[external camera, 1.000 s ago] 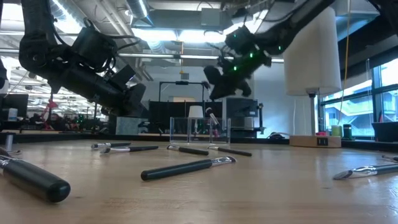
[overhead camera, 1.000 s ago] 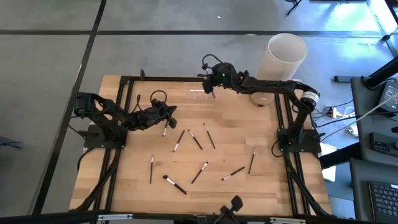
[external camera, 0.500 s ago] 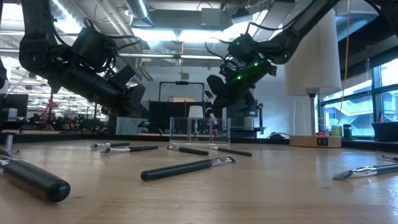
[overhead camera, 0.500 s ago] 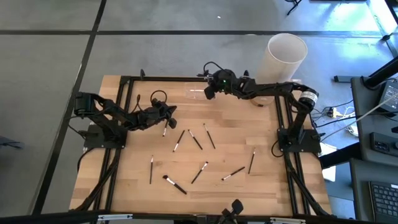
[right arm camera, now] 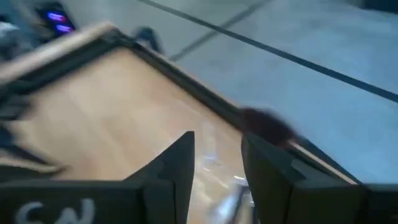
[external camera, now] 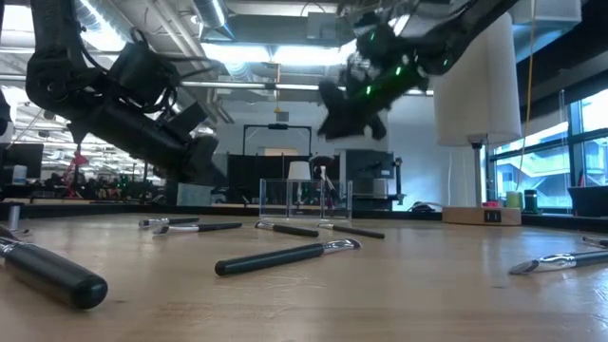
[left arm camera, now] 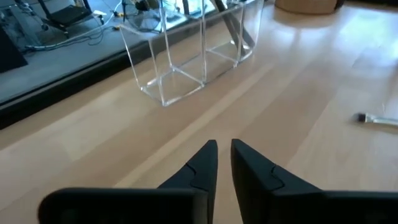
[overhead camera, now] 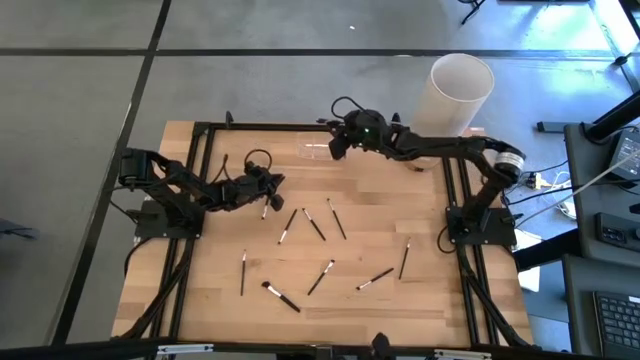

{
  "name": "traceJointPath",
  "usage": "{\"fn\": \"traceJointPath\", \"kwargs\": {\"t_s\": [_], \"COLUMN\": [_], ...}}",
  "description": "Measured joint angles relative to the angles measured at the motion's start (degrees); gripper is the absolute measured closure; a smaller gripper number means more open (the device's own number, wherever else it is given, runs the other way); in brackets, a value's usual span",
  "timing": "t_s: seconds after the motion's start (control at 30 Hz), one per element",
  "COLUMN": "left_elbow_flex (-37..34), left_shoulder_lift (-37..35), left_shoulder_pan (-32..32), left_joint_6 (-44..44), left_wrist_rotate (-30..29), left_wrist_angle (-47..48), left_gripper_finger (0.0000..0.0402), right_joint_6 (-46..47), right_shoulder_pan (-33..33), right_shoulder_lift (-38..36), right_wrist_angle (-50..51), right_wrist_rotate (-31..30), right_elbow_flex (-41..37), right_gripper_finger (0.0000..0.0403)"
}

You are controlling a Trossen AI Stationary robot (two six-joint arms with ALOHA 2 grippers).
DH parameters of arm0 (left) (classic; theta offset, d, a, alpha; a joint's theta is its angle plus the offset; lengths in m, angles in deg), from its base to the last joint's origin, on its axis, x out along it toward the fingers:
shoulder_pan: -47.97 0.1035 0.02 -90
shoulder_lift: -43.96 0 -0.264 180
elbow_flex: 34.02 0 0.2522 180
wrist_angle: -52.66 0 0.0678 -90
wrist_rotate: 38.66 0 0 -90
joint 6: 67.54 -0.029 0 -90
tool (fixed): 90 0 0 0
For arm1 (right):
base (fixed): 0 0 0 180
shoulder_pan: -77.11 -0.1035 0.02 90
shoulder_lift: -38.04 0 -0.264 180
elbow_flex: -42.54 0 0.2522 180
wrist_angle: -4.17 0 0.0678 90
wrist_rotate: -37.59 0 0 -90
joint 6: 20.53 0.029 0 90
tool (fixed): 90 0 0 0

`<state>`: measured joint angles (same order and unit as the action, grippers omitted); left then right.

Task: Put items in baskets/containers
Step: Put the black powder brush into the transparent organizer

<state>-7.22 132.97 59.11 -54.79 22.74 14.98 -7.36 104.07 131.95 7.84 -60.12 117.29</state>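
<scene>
my right pincer hangs in the air over the back edge of the surface, toward twelve o'clock, just above the clear holder. its fingers stand a little apart with nothing between them. in the low view the same pincer sits well above the holder, and a brush stands tilted inside the glassy walls.

my left pincer hovers low at about nine o'clock from the middle of the surface, its fingers narrowed to a thin slit and gripping nothing. a brush lies just beside it. from my left wrist the holder shows as a row of clear compartments ahead, with a brush handle leaning in one of them, and another brush end lying on the wood off to one side.

the other brushes lie loose on the surface. three are grouped near the centre, fanned apart. one lies toward seven o'clock, one with a pale tip near six, one beside it, and two lie toward four o'clock. the tall white cylinder stands at the one o'clock corner.
</scene>
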Motion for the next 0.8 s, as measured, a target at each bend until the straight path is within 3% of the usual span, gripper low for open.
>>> {"fn": "traceJointPath", "kwargs": {"t_s": [0.1,0.33,0.43,0.57,0.73,0.8], "left_elbow_flex": [-0.02,1.04,2.32,2.73,2.73,2.73], "left_shoulder_lift": [0.00,-4.54,-6.70,-6.77,-5.76,-5.64], "left_shoulder_pan": [-0.01,-0.01,-0.52,-3.59,-8.43,-9.63], "left_joint_6": [1.32,5.96,3.82,1.54,-0.41,0.01], "left_wrist_rotate": [0.70,11.41,14.54,16.95,17.63,15.06], "left_wrist_angle": [0.40,-0.53,0.21,1.17,2.61,2.72], "left_gripper_finger": [0.0353,0.0352,0.0352,0.0352,0.0352,0.0352], "right_joint_6": [-0.08,-1.56,-1.85,1.28,2.82,4.15], "right_shoulder_pan": [-2.56,-8.35,-9.82,-12.75,-17.56,-19.08], "right_shoulder_lift": [-4.69,-14.59,-16.57,-14.81,-8.43,-6.16], "right_wrist_angle": [3.53,19.03,27.49,32.25,29.49,26.97], "right_wrist_rotate": [2.99,4.06,8.05,13.47,13.97,13.99], "right_elbow_flex": [0.02,0.04,0.04,0.04,0.04,0.04], "right_gripper_finger": [0.0280,0.0295,0.0298,0.0299,0.0299,0.0299]}}
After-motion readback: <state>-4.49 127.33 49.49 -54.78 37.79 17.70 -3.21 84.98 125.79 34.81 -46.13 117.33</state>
